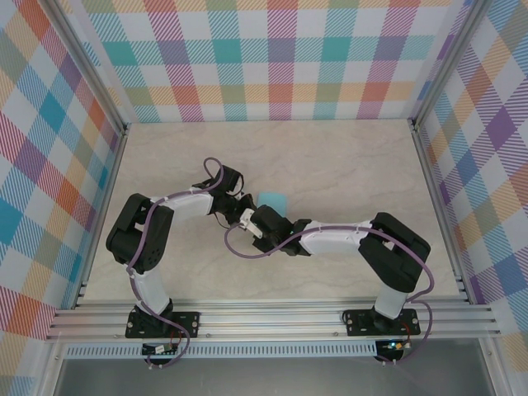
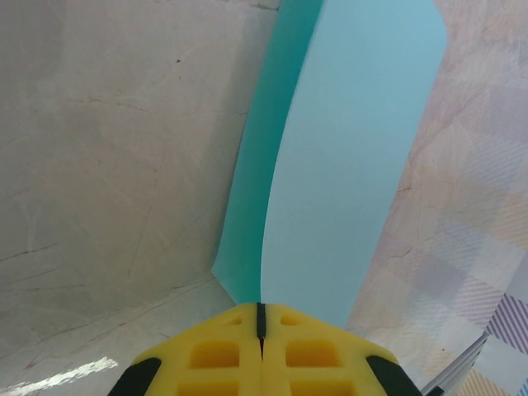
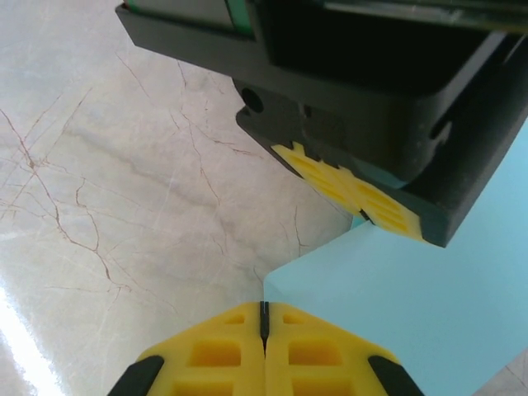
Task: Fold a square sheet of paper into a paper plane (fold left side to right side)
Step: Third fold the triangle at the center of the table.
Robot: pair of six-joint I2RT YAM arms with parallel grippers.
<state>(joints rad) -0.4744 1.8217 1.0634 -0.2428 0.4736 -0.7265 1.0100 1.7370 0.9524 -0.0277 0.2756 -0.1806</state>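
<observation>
Mid-table, both arms converge on the thin turquoise-blue square sheet of paper (image 1: pixel 274 200), which sits near the centre of the pale marble-patterned table (image 1: pixel 346 165).

Left gripper (image 2: pixel 261 320): yellow fingers pressed together, pinching the near edge of the sheet (image 2: pixel 346 165). From its wrist camera the paper runs away from the fingertips as a long curved strip. A darker face shows on one side and a lighter face on the other, so the sheet looks bowed or partly turned over rather than flat. No sharp crease can be made out.

Right gripper (image 3: pixel 264 318): fingers also closed tight. A corner of the sheet (image 3: pixel 412 305) meets the seam between them, so it appears to nip that corner, though how deep the paper goes in cannot be told. The left gripper (image 3: pixel 363 202) shows just above, its yellow pads on the same sheet close by.

Progress, as judged: early. The paper reads as a plain sheet with no dart shape, tip or centre crease. Both tools have their hold, which suits the start of carrying the left side over to the right. What remains is to bring the edges together, press the crease, and make every later fold of the plane.
</observation>
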